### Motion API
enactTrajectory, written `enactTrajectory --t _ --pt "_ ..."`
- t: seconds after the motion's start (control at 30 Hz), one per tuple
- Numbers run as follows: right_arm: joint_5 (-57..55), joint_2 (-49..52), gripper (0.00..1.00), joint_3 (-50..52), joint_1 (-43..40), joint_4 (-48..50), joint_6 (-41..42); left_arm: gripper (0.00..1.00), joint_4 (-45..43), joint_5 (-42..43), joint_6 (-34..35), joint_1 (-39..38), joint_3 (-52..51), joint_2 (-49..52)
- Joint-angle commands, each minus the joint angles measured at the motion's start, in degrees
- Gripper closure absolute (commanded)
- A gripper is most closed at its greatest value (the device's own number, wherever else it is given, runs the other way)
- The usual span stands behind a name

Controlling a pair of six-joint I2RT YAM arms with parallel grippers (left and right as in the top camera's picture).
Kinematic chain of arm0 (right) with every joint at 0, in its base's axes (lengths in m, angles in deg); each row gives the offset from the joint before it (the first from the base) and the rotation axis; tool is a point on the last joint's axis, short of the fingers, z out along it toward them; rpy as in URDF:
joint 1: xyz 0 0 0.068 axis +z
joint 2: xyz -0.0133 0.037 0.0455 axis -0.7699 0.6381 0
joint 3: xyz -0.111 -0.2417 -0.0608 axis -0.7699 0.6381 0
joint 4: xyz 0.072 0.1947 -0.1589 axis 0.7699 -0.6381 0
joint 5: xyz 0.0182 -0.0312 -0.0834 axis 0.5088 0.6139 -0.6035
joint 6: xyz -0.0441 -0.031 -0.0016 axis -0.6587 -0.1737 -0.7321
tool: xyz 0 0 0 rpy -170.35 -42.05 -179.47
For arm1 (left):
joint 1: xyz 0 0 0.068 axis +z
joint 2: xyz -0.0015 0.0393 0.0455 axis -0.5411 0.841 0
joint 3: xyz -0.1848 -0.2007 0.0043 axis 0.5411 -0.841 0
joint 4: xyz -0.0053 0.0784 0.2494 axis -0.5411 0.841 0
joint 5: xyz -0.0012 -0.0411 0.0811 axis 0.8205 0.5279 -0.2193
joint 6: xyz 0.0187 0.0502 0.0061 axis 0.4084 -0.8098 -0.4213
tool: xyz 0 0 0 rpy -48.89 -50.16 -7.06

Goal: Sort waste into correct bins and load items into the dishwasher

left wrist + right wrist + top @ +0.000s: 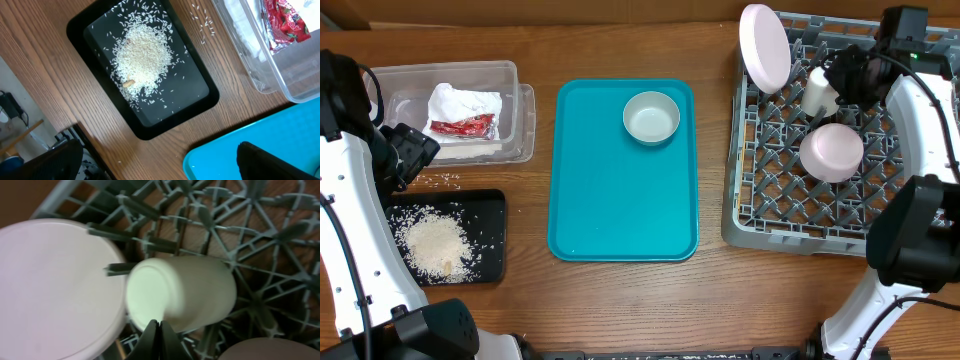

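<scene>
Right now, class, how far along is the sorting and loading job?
Done: napkin and red wrapper lie in the clear tub, rice is in the black tray; plate, cup and pale bowl are in the rack. In hand: nothing held; the right gripper, shut, sits at the cup, the left gripper is open. Left: the grey-green bowl on the teal tray, and stray grains on the table.

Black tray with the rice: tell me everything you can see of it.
The black tray is shallow, rectangular with rounded corners and a raised rim, glossy like plastic. It lies flat on the wooden table at the robot's left, nearer the robot than the clear tub and left of the teal tray, touching neither. It holds a heap of white rice with loose grains scattered around it; a few more grains lie outside on the table.
</scene>
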Motion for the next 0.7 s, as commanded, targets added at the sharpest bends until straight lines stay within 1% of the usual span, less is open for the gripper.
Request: enactTrajectory --t 0.0,0.2,0.37,0.47,0.67 --pt "-4.4 0.6 0.96 -0.1 -0.2 0.0 0.0 0.00 0.1 -0.2 -1.1 0.2 0.0 0.3" --pt "-0.9 -2.3 0.96 -0.2 -0.3 0.3 0.2 0.00 0.1 -0.2 -1.1 0.2 0.0 0.3" --pt "3.1 -5.6 0.96 -0.2 -0.1 5.6 0.2 0.00 0.1 -0.2 -1.1 0.2 0.0 0.3" --pt "4.2 -5.4 0.96 -0.1 -0.1 7.6 0.2 0.00 0.1 -0.2 -1.1 0.2 0.0 0.3" --pt "4.0 -1.7 0.96 -0.1 -0.1 7.8 0.0 0.00 0.1 -0.2 -1.1 0.2 0.0 0.3"
